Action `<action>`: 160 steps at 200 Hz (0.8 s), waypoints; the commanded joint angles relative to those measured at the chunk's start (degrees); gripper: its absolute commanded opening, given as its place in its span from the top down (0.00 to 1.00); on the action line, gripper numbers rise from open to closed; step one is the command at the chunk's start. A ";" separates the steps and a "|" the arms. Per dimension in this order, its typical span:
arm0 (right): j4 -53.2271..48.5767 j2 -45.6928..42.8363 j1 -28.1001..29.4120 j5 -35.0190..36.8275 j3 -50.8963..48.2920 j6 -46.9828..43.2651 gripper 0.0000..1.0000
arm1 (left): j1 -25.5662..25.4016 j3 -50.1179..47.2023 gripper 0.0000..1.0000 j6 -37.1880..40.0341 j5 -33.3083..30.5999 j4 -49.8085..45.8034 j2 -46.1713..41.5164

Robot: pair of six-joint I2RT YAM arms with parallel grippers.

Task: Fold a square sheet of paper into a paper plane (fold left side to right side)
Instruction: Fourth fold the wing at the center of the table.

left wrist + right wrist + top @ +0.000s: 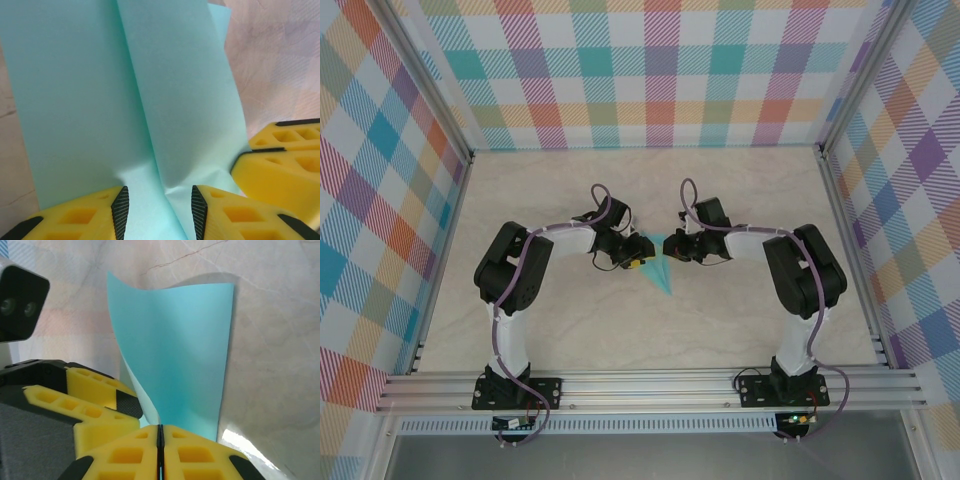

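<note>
Closest, the right jaws were clenched on an edge of the paper plane (185, 350), which sat mid-worktop (720, 330), partly curled up. The left jaws stood parted astride its centre crease. Thin, limp, easily creased paper, I judged: better pinched at its edges.

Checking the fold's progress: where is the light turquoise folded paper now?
In the top view, the light turquoise folded paper lies on the table between the left pincer and right pincer, its tip toward the arm bases.
</note>
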 commanded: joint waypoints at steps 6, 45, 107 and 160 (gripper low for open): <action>-2.27 2.25 0.35 1.35 1.98 -2.27 0.91 | -1.00 0.01 0.59 1.17 -0.21 -1.76 -0.20; -2.59 2.08 0.27 2.46 0.92 -2.82 0.90 | -1.00 -0.28 0.59 1.27 -0.29 -1.67 -0.30; -2.13 1.70 0.19 1.97 1.71 -3.94 0.90 | -1.00 -0.35 0.59 1.17 -0.30 -1.54 -0.22; -1.59 1.16 0.25 0.40 2.15 -5.02 0.89 | -1.00 -0.52 0.59 1.18 -0.13 -1.27 -0.19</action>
